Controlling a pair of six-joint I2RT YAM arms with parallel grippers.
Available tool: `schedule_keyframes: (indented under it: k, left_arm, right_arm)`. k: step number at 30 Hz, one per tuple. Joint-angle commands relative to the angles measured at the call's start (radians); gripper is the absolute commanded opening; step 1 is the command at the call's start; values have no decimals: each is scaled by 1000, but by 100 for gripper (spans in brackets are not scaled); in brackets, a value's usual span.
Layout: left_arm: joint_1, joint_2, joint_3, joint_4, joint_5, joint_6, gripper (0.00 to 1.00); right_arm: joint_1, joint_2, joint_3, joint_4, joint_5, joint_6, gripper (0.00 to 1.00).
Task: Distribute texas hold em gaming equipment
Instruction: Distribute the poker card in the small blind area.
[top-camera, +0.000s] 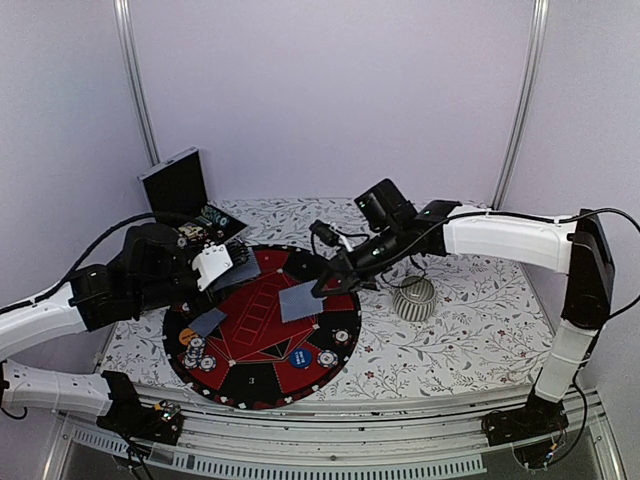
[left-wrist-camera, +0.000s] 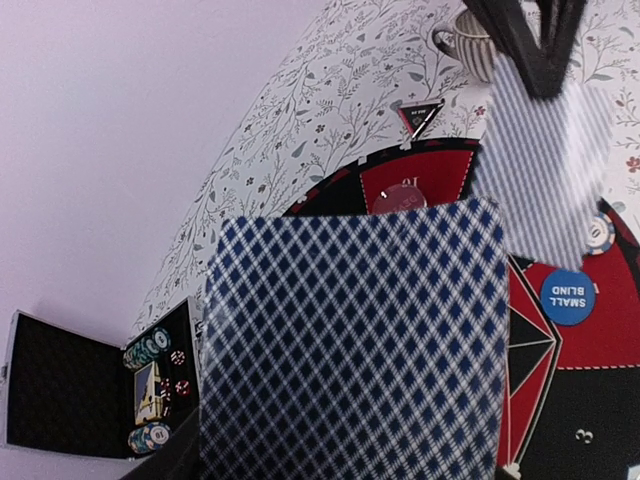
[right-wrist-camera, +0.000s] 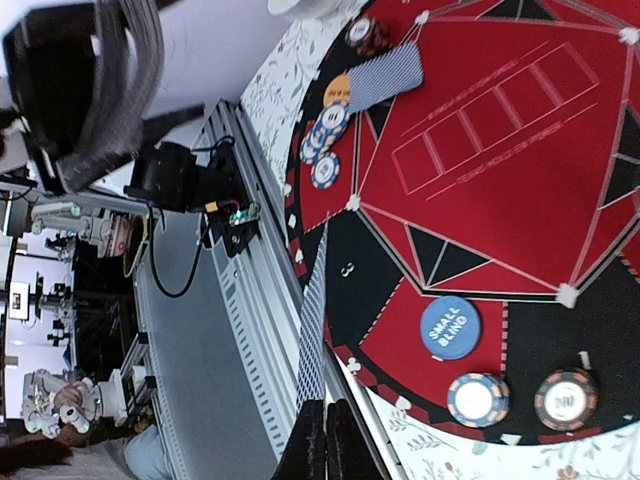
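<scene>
Near rim: we see a blue round "small blind" disc and striped-edge poker chips on the round red-and-black mat.
Mat, left: a blue-checked flat card.
Right gripper: pressed together, pinching a single card above the mat middle.
Left gripper: clamps a card over the far-left rim.
Far: ribbed silver cup, open black case.

We identify three grey-blue, lattice-backed playing cards. The first card lies back up on the left sector of the round red-and-black felt mat, beside the orange round disc and clustered striped-edge poker chips. The second card is held tilted over centre. The third card is held at far left. The blue round "SMALL BLIND" disc lies flat near two chip stacks.
</scene>
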Motion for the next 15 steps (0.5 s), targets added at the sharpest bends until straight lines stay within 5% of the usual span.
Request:
schedule_keyframes:
  k: [1,7,15]
  left_arm:
    - [11,-19,0,-14,-15,-17,57]
    - [12,-28,0,-18,-21,-17,57]
    - [18,-32,-4,-18,-20,-14,57]
  right_arm:
    - [87,104,35,20,-44,-14,1]
    - [167,299,191,-136,-86,-221,2]
    - [177,364,147,-90,-107,-145,2]
